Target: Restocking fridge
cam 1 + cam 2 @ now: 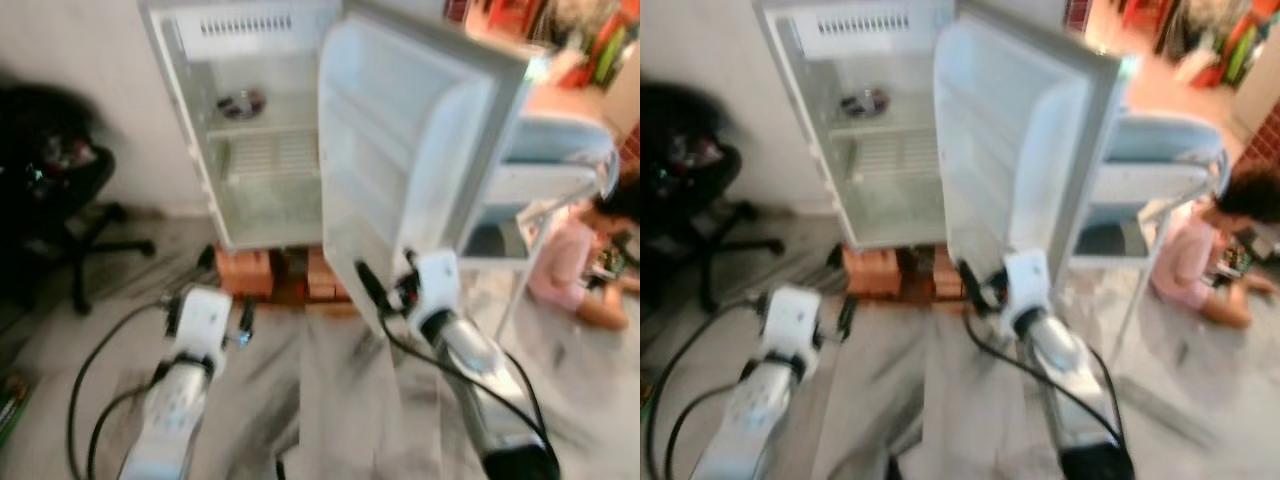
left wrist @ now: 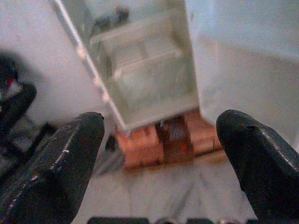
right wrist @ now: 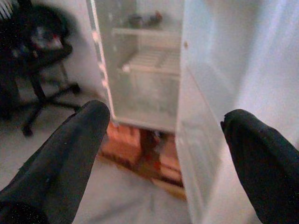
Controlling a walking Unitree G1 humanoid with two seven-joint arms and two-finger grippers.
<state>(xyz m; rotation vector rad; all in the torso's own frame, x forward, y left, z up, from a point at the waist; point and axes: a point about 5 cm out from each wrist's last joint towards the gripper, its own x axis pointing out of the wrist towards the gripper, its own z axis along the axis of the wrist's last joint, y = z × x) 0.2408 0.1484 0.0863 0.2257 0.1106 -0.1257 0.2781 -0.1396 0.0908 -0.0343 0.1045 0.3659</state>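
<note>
Before the open fridge on bricks: both hands, left gripper and right gripper, wide open, holding nothing (shelves nearly bare). Probably fetching food next, then stocking.

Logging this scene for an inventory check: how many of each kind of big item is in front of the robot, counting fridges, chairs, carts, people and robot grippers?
Fridge, door open: 1
Black office chair: 1
White cart: 1
Person sitting on the floor: 1
Grippers, left gripper and right gripper, both with fingers open: 2
Total: 6
</note>
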